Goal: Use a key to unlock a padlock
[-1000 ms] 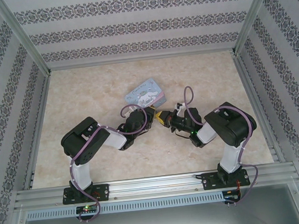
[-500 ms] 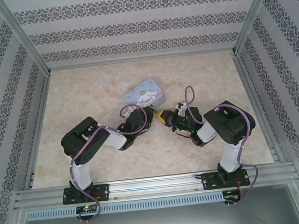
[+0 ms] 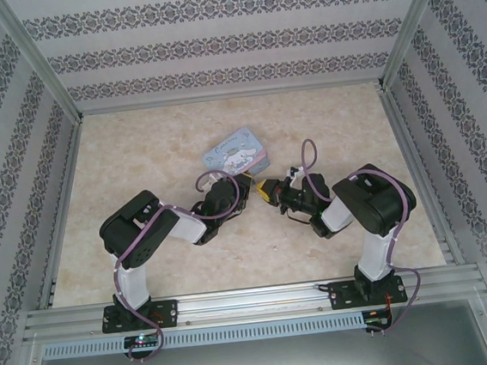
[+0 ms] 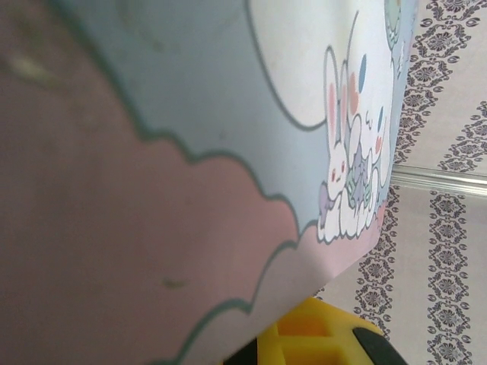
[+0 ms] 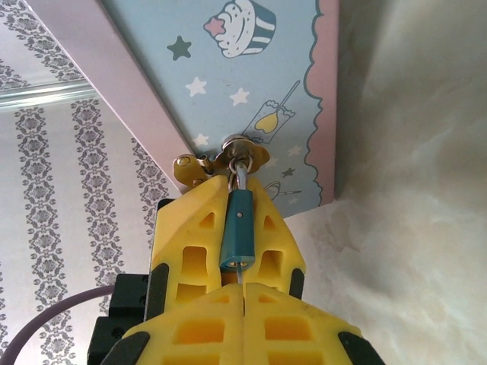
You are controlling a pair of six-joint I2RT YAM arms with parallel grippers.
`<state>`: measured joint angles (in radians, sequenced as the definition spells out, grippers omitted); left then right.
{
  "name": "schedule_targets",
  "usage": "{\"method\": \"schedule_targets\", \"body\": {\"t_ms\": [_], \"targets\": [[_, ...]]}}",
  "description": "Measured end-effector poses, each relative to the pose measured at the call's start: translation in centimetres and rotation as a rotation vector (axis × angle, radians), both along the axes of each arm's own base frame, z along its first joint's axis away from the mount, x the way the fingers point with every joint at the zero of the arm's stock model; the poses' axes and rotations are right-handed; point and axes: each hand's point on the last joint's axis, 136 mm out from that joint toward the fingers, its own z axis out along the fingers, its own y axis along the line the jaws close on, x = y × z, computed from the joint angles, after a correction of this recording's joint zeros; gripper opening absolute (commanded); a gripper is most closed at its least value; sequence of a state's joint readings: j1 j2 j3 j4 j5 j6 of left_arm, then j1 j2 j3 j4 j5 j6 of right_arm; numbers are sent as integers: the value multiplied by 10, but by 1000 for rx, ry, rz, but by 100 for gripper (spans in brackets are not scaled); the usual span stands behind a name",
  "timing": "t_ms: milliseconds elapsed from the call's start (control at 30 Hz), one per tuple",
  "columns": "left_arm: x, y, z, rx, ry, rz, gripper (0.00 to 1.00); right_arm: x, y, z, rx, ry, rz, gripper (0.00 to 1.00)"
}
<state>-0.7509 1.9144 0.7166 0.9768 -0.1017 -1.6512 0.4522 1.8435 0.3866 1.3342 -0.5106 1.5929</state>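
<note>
The teal padlock (image 5: 237, 228) hangs from the hasp (image 5: 242, 156) of the cartoon-printed tin box (image 5: 251, 84), grasped between the left gripper's (image 5: 234, 194) yellow fingers (image 5: 190, 251). The right gripper (image 5: 243, 293) is clenched just beneath it, pinching the key (image 5: 238, 275), a thin sliver entering the lock's base.

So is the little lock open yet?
Not yet. Done: yellow fingers pinch the padlock, which hangs on the clasp of the tin box. In hand: the right gripper, shut, seems to poke the key, a thin metal sliver, into the padlock's bottom. Left: turning it and popping the shackle, which still sits closed through the clasp.
</note>
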Motion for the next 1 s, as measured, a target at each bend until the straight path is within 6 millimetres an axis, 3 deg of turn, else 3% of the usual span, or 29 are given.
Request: {"method": "schedule_targets", "body": {"t_ms": [500, 1000], "targets": [[2, 3, -1, 4, -1, 21, 0, 5, 4, -2, 9, 24, -21, 0], [5, 0, -4, -56, -22, 99, 0, 16, 4, -6, 79, 137, -219, 0]]}}
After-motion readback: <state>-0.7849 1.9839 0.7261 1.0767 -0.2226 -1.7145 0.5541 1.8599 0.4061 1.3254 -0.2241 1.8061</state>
